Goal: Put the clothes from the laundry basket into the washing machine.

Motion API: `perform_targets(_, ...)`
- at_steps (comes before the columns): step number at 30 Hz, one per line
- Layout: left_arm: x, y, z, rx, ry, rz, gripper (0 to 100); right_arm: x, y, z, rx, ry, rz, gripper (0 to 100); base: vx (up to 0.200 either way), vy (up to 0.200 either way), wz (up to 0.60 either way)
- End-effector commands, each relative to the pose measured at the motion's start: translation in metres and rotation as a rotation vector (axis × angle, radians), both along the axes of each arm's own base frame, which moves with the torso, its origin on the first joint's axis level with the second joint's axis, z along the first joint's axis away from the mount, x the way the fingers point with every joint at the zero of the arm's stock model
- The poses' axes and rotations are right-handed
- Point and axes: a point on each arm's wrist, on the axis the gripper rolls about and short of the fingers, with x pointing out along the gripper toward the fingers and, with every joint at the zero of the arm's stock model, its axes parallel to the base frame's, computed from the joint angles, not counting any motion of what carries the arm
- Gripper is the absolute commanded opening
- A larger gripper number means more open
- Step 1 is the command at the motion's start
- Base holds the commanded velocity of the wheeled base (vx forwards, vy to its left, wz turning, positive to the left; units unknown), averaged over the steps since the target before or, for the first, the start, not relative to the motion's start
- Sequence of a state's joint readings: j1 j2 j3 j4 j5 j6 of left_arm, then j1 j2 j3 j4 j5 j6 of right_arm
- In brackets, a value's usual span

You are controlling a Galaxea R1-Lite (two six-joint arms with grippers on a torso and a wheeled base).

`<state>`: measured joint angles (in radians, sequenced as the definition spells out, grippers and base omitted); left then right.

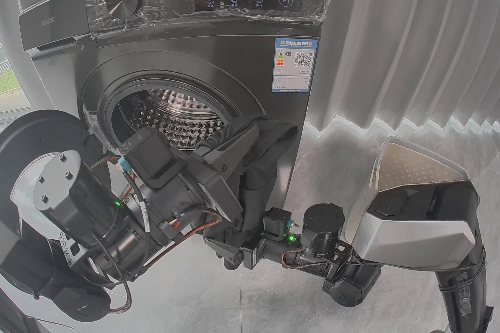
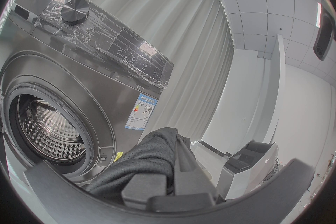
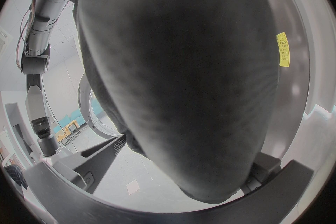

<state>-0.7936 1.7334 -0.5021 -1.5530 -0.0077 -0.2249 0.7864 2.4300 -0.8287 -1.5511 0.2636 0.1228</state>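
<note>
- Beside the open drum [image 1: 172, 115] of the grey front-loading washing machine [image 1: 208, 53], left hand [image 1: 244, 140] clenches one dark grey mesh garment [image 1: 260, 183]; its tail hangs outside and could snag instead of dropping in.
- Left wrist: one garment pinched, one drum.
- Right wrist: garment hangs between right hand's wide-open fingers; not gripped.

Three views on the washing machine [image 1: 172, 63]
My head looks down at its front from near; my left wrist faces that front from low; my right wrist looks up, close against the dark garment [image 3: 182, 70] all three share.
</note>
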Motion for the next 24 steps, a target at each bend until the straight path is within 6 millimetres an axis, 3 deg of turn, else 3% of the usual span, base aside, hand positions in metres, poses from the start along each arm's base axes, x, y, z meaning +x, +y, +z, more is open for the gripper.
perform_targets(1, 0.0, 0.0, 0.0, -0.002, -0.001, 0.0, 0, 0.002, 0.001, -0.005, -0.004, 0.006, -0.002, 100, 0.0, 0.0, 0.0)
perform_targets(2, 0.0, 0.0, 0.001, -0.003, -0.002, 0.0, 0, 0.002, 0.0, -0.005, -0.004, 0.006, -0.004, 100, 0.0, 0.0, 0.0)
perform_targets(3, 0.0, 0.0, 0.001, -0.003, -0.002, -0.001, 0, 0.003, 0.0, -0.006, -0.004, 0.006, -0.012, 0, 0.0, 0.0, 0.0)
perform_targets(15, 0.004, 0.003, 0.001, -0.006, -0.001, 0.015, 0, -0.002, -0.004, -0.002, -0.001, 0.03, -0.034, 0, 0.0, 0.0, 0.0)
perform_targets(24, 0.022, 0.018, -0.004, -0.021, 0.038, 0.087, 0, -0.071, -0.04, 0.058, -0.006, 0.031, 0.038, 0, 0.0, 0.0, 0.0)
